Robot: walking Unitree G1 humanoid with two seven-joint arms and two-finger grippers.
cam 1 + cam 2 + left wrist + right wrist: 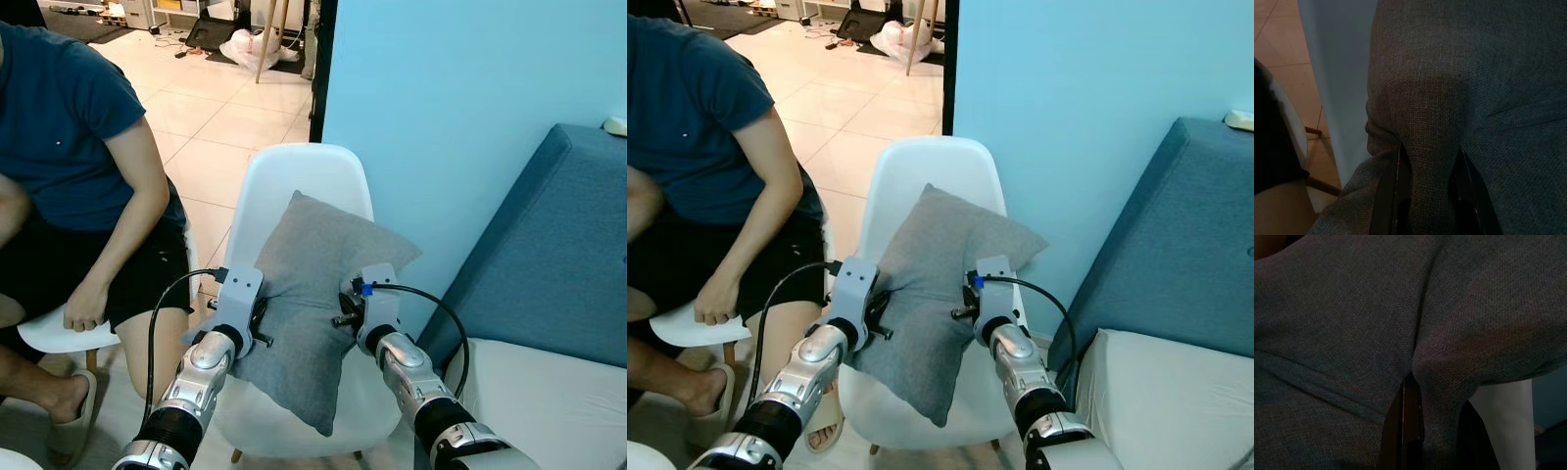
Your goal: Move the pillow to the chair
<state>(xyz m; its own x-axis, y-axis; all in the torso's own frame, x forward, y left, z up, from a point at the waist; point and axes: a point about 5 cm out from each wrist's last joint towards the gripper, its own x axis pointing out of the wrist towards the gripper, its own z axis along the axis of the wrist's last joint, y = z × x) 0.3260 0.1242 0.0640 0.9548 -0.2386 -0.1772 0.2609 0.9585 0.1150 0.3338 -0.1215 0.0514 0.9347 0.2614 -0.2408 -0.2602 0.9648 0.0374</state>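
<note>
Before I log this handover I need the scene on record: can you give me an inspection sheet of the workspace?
Surface: white chair, its seat and back partly covered by the pillow.
Job's things: grey pillow is held up by both grippers in front of the chair back, lower corner hanging over the seat's front edge.
Clutter: bags and small items on the tiled floor far behind.
Grippers: left gripper pinches a fold of the pillow's left edge; right gripper pinches a fold on its right side.
Cables: a black cable loops from the left wrist; another from the right.
Surroundings: a seated person close on the left, blue sofa on the right, light blue wall behind.
</note>
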